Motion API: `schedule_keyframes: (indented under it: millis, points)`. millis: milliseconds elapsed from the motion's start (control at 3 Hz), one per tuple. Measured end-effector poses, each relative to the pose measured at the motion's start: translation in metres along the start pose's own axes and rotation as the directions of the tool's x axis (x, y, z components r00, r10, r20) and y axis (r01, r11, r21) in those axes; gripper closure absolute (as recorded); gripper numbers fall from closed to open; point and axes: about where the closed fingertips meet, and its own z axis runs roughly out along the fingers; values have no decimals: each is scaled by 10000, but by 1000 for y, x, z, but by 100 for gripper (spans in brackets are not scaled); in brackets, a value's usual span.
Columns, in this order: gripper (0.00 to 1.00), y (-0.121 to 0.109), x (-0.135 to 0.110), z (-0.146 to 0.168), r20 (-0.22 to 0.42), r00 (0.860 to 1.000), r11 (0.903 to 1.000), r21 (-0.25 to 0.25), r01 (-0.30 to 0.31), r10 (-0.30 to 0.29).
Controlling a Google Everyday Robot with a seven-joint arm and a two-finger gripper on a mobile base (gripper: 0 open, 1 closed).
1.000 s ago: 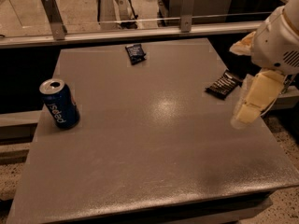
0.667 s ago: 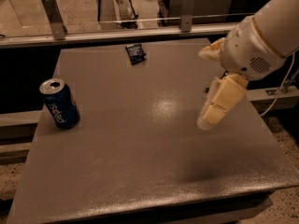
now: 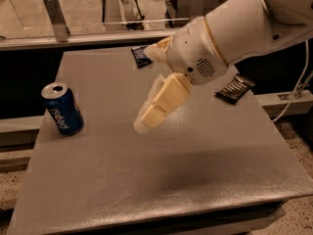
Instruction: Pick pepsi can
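The pepsi can [image 3: 62, 108] is blue with a silver top and white "pepsi" lettering. It stands upright near the left edge of the grey table [image 3: 146, 185]. My gripper [image 3: 149, 119] is cream-coloured and hangs from the large white arm [image 3: 230, 31] over the middle of the table. It points down and to the left. It is well to the right of the can and does not touch it. Nothing shows in the gripper.
A small dark blue snack packet [image 3: 141, 56] lies at the table's far edge, partly behind the arm. A dark striped packet [image 3: 234, 88] lies near the right edge. A metal rail with posts [image 3: 55, 16] runs behind the table. A white cable [image 3: 298, 89] hangs at the right.
The arm and gripper have swung left from the right edge to above the table's middle, closer to the can. The can and packets have not moved.
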Motion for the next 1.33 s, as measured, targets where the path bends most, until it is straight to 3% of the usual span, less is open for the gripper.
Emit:
schedule_keyframes:
  millis: [667, 1000, 1333]
  points:
    - [0, 1, -6, 10, 162, 9996, 9994, -251, 243, -239]
    - [0, 4, -8, 51, 835, 9954, 9956, -770, 527, -462]
    - [0, -2, -3, 96, 1508, 9866, 9924, -963, 771, -620]
